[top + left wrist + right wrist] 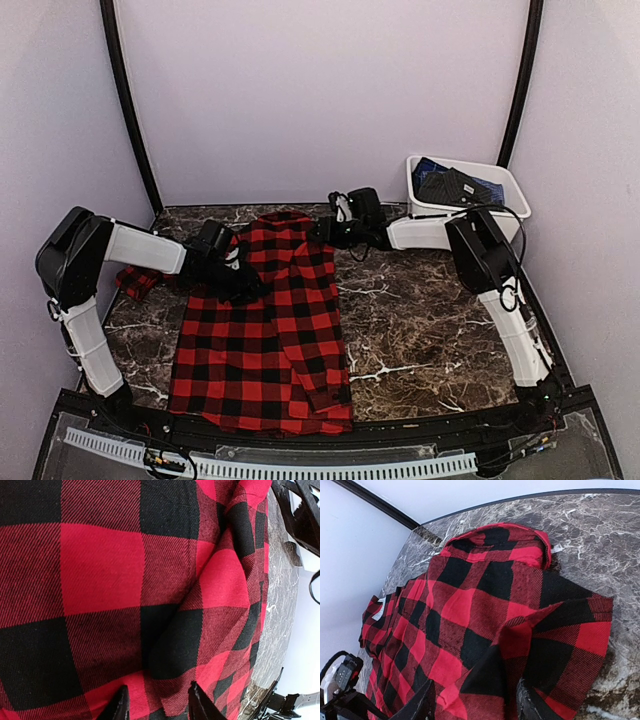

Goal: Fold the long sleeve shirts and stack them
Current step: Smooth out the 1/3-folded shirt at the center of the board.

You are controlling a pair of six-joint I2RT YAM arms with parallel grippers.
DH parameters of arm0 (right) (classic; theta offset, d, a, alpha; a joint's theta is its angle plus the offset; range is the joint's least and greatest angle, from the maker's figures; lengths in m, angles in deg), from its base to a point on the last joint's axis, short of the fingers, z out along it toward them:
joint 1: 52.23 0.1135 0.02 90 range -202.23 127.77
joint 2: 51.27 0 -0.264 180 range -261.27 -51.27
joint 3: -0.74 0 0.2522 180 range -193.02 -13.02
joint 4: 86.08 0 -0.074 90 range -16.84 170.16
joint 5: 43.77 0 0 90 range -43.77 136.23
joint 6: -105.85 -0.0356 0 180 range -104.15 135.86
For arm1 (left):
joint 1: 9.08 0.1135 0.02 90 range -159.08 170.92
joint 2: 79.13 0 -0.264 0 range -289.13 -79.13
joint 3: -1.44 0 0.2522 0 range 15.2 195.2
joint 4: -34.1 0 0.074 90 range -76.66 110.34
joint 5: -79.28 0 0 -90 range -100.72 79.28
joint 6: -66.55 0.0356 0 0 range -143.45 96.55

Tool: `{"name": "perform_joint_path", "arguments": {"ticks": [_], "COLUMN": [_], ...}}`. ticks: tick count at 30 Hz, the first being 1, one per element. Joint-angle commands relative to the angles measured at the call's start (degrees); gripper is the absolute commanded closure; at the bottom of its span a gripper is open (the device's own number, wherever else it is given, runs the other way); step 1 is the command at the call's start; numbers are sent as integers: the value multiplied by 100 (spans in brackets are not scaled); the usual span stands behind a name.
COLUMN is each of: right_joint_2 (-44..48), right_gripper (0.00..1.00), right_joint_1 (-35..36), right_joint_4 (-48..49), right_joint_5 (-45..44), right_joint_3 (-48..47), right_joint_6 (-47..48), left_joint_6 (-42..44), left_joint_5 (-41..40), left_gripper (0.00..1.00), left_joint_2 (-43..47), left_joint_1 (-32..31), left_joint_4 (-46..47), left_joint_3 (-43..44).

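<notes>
A red-and-black check flannel shirt (265, 330) lies lengthwise on the marble table, collar at the far end. One sleeve (135, 282) sticks out to the left under my left arm. My left gripper (235, 275) is low over the shirt's upper left part. In the left wrist view (157, 687) its jaws are apart with a cloth fold (200, 605) running between them. My right gripper (322, 232) is at the shirt's upper right shoulder. In the right wrist view (475, 682) its jaws are wide apart around a raised ridge of cloth (520, 630). The collar (495, 535) is beyond.
A white plastic tub (515, 195) stands at the back right corner and holds dark blue cloth (455, 185). Bare marble table (430, 320) lies to the right of the shirt. White walls and black posts close in the back and sides.
</notes>
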Motion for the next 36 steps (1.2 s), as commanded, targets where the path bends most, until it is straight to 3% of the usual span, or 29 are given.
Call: {"name": "perform_joint_path", "arguments": {"ticks": [1, 12, 18, 24, 32, 36], "right_joint_2": [-262, -532, -648, -679, -678, -670], "right_gripper": [48, 53, 58, 71, 96, 100], "right_joint_1": [-36, -66, -106, -133, -149, -179], "right_joint_4": [260, 277, 268, 308, 347, 355], "right_joint_5": [183, 381, 423, 454, 429, 355], "right_joint_3": [-415, -682, -833, -898, -949, -946], "right_joint_6": [-104, -160, -203, -264, -262, -260], "left_joint_6": [-271, -404, -358, -335, -384, -457], "left_joint_5": [182, 268, 225, 163, 6, -55], "left_gripper": [62, 73, 87, 100, 100, 100], "left_joint_2": [268, 271, 249, 257, 444, 532], "left_joint_1": [29, 29, 30, 29, 29, 29], "left_joint_4": [299, 517, 470, 460, 438, 494], "left_joint_3": [-148, -111, -118, -149, -312, -438]}}
